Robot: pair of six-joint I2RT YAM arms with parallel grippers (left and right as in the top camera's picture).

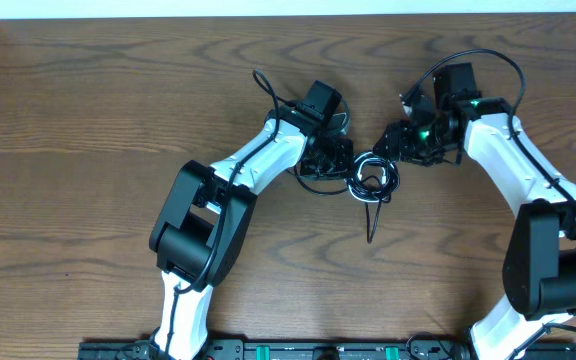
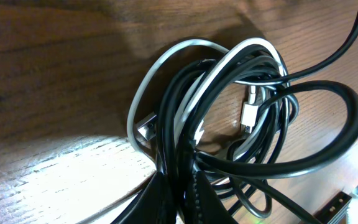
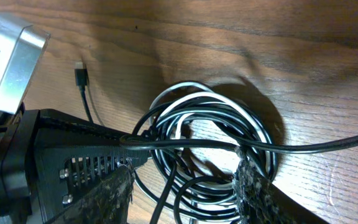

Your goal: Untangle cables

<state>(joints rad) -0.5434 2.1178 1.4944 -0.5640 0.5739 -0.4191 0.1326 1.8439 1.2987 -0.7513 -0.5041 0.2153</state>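
The cables (image 1: 373, 178) lie as one tangled coil of black and white cords at the middle of the table. In the left wrist view the coil (image 2: 229, 99) fills the frame, with a white loop (image 2: 166, 62) and a small white plug (image 2: 249, 115) inside it. My left gripper (image 2: 184, 186) is shut on black strands at the coil's left side (image 1: 346, 160). My right gripper (image 3: 182, 193) hangs open over the coil (image 3: 204, 137), its fingers either side of the loops (image 1: 388, 145).
One loose black cable loop trails toward the table's front (image 1: 372, 235). A black plug (image 3: 81, 76) lies on the wood beyond the coil. The left arm's black gripper body (image 3: 73, 155) sits close beside my right fingers. Dark wooden table (image 1: 88, 120) all round.
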